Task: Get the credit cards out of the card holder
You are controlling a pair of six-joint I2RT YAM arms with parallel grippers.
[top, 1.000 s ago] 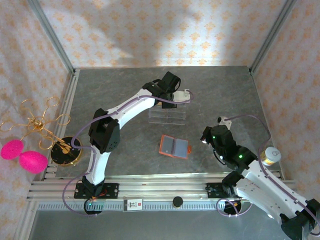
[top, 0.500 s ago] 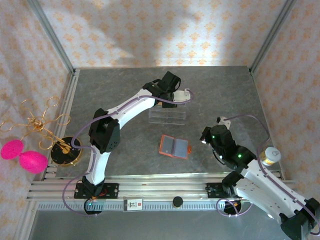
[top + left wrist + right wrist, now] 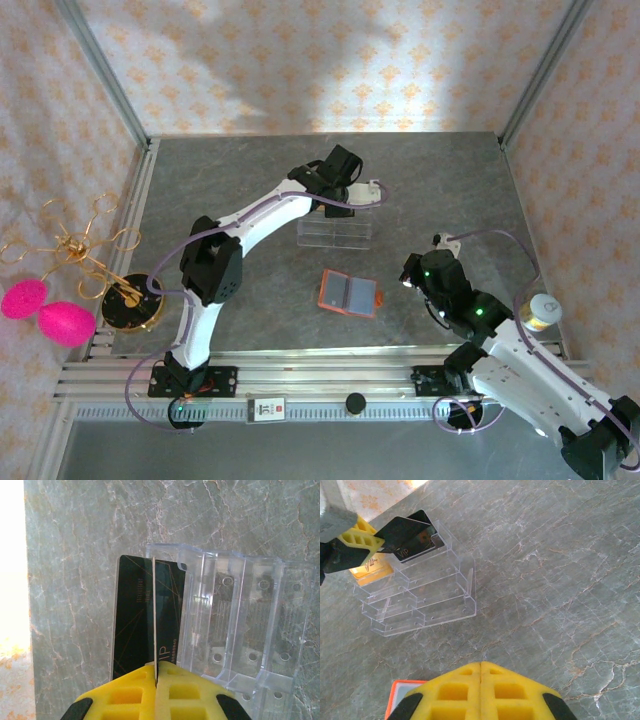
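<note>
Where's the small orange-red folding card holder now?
Top view: the card holder lies open mid-table, just nearer than the clear acrylic rack, left of the right gripper.

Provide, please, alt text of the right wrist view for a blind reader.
The left gripper holds a black card at a clear acrylic rack on a grey marble table; the right gripper, shut, hangs near the orange card holder.

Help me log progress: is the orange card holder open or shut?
Open: the card holder lies spread flat, its grey-blue inside facing up.
</note>
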